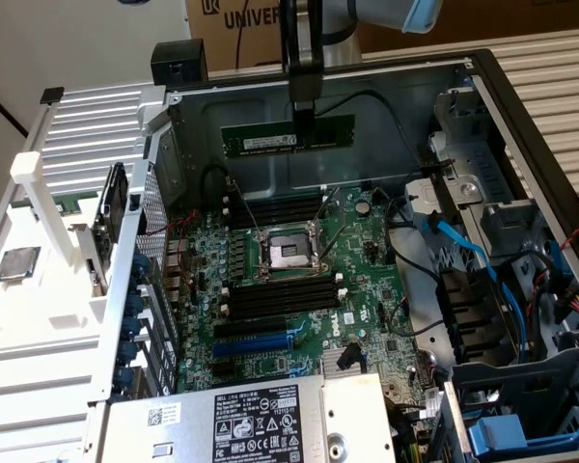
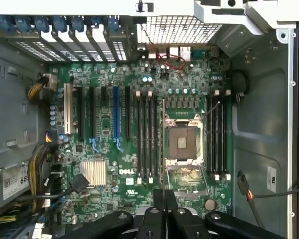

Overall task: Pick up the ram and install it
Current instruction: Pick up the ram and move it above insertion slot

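gripper (image 1: 304, 121) pinching the ram (image 1: 261, 138), held level in mid-air over the motherboard's (image 1: 367, 260) middle. below: open cpu socket (image 1: 288, 253) flanked by black memory slots (image 1: 280, 299). exterior view catches a loose processor chip (image 1: 17, 262) outside the case (image 1: 521, 125); wrist view looks straight down onto the board.

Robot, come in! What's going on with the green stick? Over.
Fingers shut on ram. Ram level, in the air above motherboard, not in any slot. Nothing blocking seen.
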Controlling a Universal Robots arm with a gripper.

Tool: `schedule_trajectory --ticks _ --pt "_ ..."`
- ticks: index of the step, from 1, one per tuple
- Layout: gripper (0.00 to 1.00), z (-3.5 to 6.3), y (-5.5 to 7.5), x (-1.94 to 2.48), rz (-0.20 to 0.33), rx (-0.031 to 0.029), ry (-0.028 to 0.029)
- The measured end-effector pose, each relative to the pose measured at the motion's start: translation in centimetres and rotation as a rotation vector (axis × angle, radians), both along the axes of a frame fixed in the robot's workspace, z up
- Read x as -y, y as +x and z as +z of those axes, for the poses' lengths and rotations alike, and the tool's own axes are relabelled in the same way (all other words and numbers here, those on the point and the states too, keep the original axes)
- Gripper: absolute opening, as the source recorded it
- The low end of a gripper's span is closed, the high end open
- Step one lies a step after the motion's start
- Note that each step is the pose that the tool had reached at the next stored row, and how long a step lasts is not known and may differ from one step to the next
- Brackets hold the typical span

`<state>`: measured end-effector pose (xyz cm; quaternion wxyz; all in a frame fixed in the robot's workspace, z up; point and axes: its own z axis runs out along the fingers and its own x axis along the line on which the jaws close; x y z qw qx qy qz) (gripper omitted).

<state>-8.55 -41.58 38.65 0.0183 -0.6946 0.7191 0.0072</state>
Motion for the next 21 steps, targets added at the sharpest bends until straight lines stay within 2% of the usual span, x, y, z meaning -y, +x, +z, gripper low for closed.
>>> schedule_trajectory --ticks 4,5,8,10,15,17,21 --pt "0.12 -0.31 -0.1 -0.23 0.000 0.0164 0.0001" --pt "0.12 -0.42 -0.3 -0.41 0.000 0.0260 0.0002" --pt "0.12 -0.59 -0.7 -0.68 0.000 0.0405 0.0002" --pt "0.12 -0.76 -1.0 -0.72 0.000 0.0477 0.0002" --pt "0.12 -1.10 -1.6 -0.74 0.000 0.0496 0.0004" --pt "0.12 -1.19 -1.8 -0.74 -0.001 0.0495 0.0024" --pt "0.12 -1.33 -1.9 -0.74 -0.002 0.0496 0.0130"
